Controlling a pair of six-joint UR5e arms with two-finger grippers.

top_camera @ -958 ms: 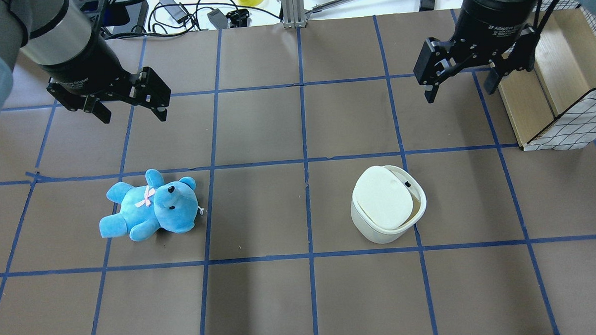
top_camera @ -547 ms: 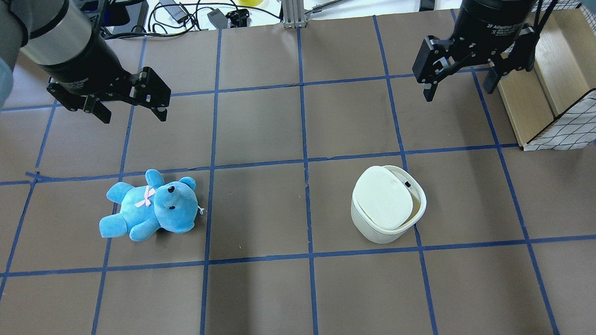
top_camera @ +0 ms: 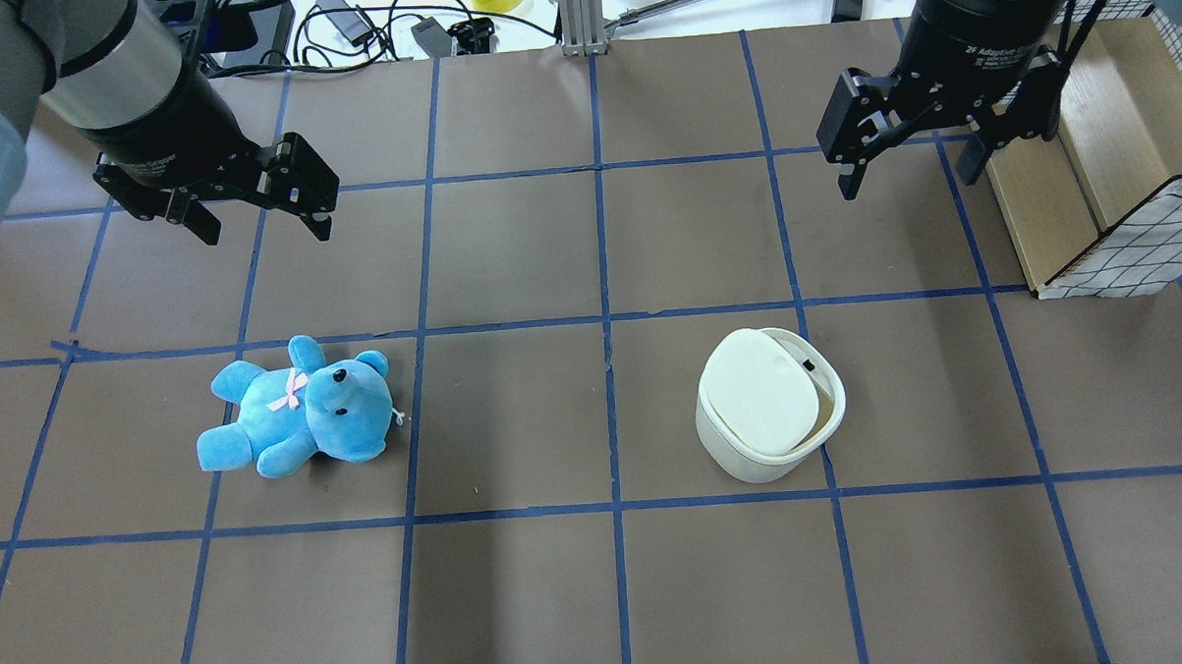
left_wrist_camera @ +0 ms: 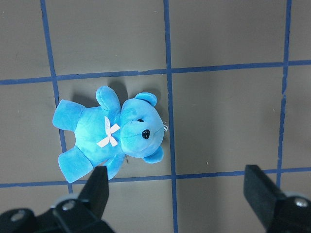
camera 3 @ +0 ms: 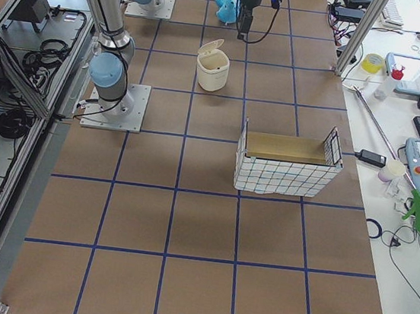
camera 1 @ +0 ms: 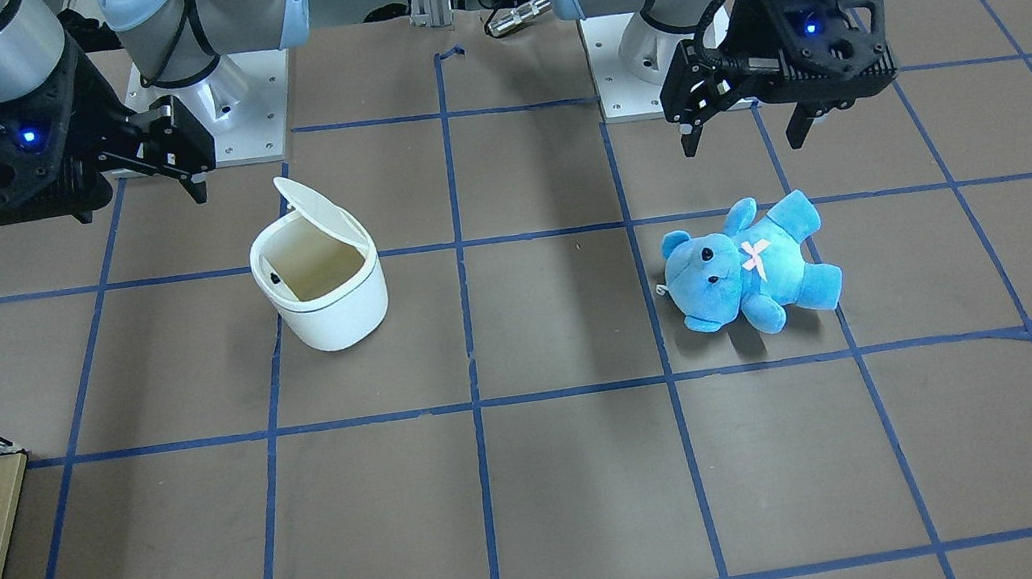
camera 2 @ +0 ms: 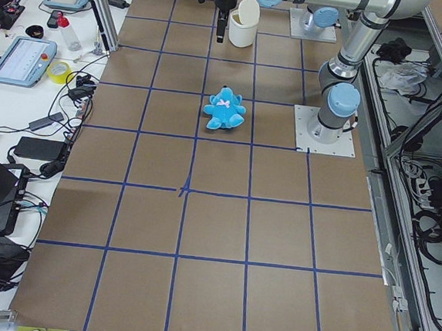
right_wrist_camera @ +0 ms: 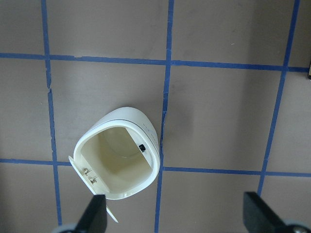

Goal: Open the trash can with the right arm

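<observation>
Our right gripper (top_camera: 908, 181) hangs wide open and empty, well apart from the trash can (top_camera: 769, 404) standing on a tape line (top_camera: 788, 266) with its flip lid (camera 1: 315, 207) already up, so we fear a careless descent could knock the lid shut or tip it over

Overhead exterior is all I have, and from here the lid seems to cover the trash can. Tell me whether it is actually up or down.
Observer: Up. The front-facing view shows the lid standing raised at the robot-side edge of the trash can, with the beige inside exposed.
Operator: Report what is in it.
Observer: The right wrist view looks straight down the opening. Only bare beige walls and floor show, with no object in there.
</observation>
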